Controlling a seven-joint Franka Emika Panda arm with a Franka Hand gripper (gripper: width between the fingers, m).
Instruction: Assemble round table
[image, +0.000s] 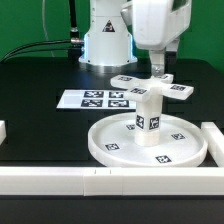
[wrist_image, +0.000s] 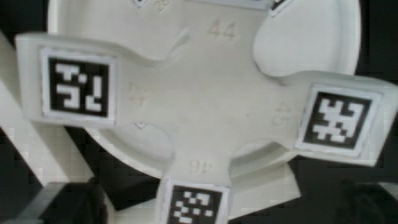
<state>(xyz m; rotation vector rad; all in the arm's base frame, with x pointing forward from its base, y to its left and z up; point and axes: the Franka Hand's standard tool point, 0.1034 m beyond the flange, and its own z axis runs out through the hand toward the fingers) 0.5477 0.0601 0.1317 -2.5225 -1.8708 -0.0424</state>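
The large round rimmed disc (image: 112, 146) lies on the black table near the front. The short thick leg (image: 148, 120) stands upright in its middle. The cross-shaped foot (image: 178, 91) rests on top of the leg, with tags on its arms. My gripper (image: 158, 72) hangs straight above the foot, its fingers down at one arm of the cross. In the wrist view the foot (wrist_image: 187, 110) fills the picture with the disc (wrist_image: 267, 40) behind it. One tagged arm lies between the wide-apart jaws of my gripper (wrist_image: 199, 208), with dark gaps on both sides. The gripper is open.
The marker board (image: 100, 99) lies flat behind the disc, toward the exterior view's left. Long white bars (image: 60, 180) edge the front of the table, and another (image: 214, 140) runs along the exterior view's right. The robot base (image: 105, 40) stands at the back.
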